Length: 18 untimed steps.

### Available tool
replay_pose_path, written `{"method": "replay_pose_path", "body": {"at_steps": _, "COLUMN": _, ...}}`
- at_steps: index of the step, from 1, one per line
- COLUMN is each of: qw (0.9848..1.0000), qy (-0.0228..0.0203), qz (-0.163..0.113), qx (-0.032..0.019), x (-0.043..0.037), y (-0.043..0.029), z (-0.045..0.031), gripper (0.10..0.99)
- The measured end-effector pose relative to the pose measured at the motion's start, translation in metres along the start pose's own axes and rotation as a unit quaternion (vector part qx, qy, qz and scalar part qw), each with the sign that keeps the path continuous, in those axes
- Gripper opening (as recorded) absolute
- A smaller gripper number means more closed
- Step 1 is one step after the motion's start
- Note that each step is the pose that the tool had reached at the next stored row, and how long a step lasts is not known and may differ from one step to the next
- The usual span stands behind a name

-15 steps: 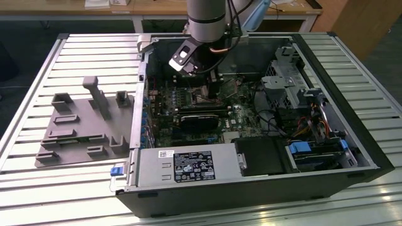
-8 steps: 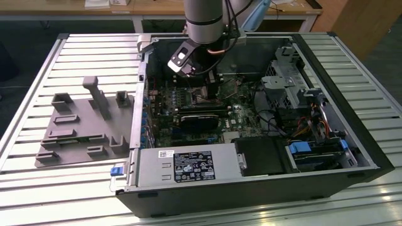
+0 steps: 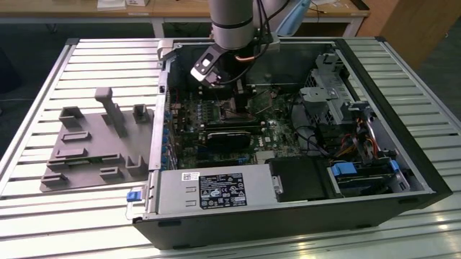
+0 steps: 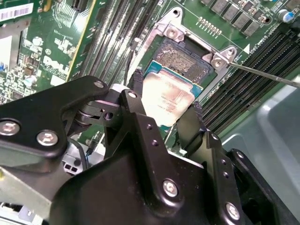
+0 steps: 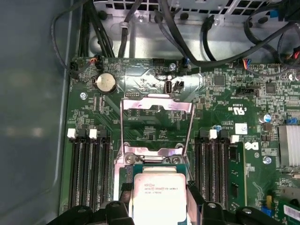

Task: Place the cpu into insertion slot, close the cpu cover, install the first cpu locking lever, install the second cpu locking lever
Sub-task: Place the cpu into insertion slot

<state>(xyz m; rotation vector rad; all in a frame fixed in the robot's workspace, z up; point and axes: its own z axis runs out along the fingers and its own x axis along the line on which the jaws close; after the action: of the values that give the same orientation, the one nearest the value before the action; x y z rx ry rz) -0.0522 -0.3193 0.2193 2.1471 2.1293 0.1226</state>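
Gripping the cpu (image 4: 166, 101) by two opposite edges, my gripper (image 4: 165, 93) is closed on it and holds it at the socket (image 4: 185, 58), some of whose contacts show bare. The cpu cover (image 5: 157, 104) stands swung open. In the exterior view, a grey fixture tray (image 3: 94, 145) lies at nine o'clock from the computer case (image 3: 414, 162).

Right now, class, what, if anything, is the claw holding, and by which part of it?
The claw holds the cpu. Its fingers pinch two opposite side edges of the chip, just over the open socket.
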Motion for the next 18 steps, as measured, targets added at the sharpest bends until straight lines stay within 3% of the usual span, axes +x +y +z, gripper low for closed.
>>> {"method": "replay_pose_path", "body": {"at_steps": 13, "qw": 0.9999, "qy": -0.0018, "qz": 0.017, "qx": 0.0005, "x": 0.0021, "y": -0.0068, "z": 0.0141, "gripper": 0.537}}
{"method": "replay_pose_path", "body": {"at_steps": 18, "qw": 0.9999, "qy": 0.0033, "qz": 0.014, "qx": 0.0005, "x": 0.0022, "y": -0.0091, "z": 0.0169, "gripper": 0.537}}
